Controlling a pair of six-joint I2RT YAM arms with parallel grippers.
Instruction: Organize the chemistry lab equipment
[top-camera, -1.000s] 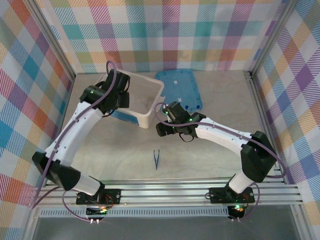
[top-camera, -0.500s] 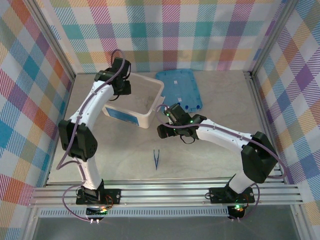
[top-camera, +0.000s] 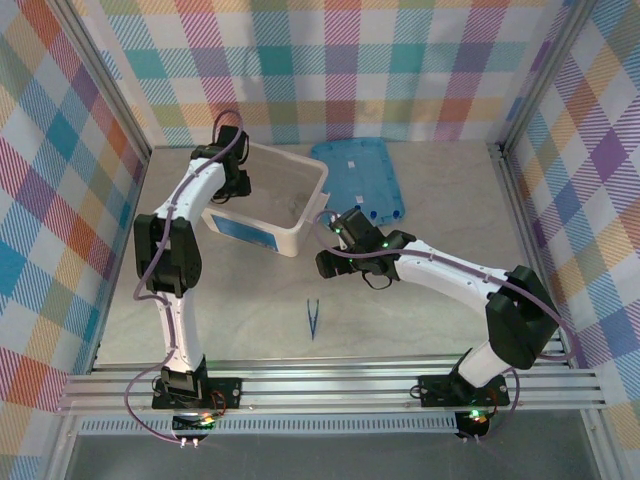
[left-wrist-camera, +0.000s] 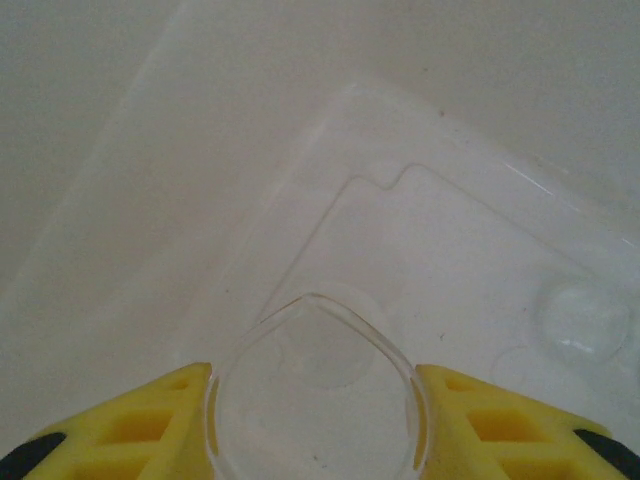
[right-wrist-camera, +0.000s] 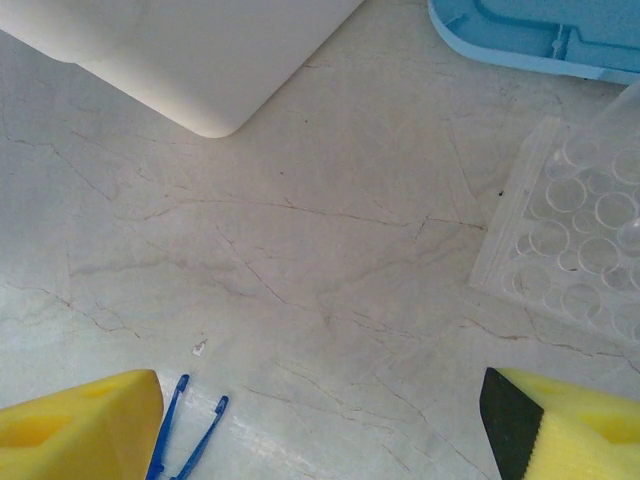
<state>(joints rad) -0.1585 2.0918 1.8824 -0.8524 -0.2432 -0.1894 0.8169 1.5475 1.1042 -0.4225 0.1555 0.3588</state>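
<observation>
Beaker (left-wrist-camera: 315, 420), plastic, likely slick and flexible, pinched across its rim by my left gripper (left-wrist-camera: 313, 380); right gripper (right-wrist-camera: 315, 400) wide, empty.

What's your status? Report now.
Left gripper shut on clear beaker, over tub. Right gripper open above table. Tweezers lie loose, unobstructed.

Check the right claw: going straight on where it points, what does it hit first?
Probably the pale marbled tabletop, between the corner of the translucent white plastic tub and the clear plastic well rack. The open right claw has slim dark-blue tweezers beside one finger, off that line. Depth unclear.
</observation>
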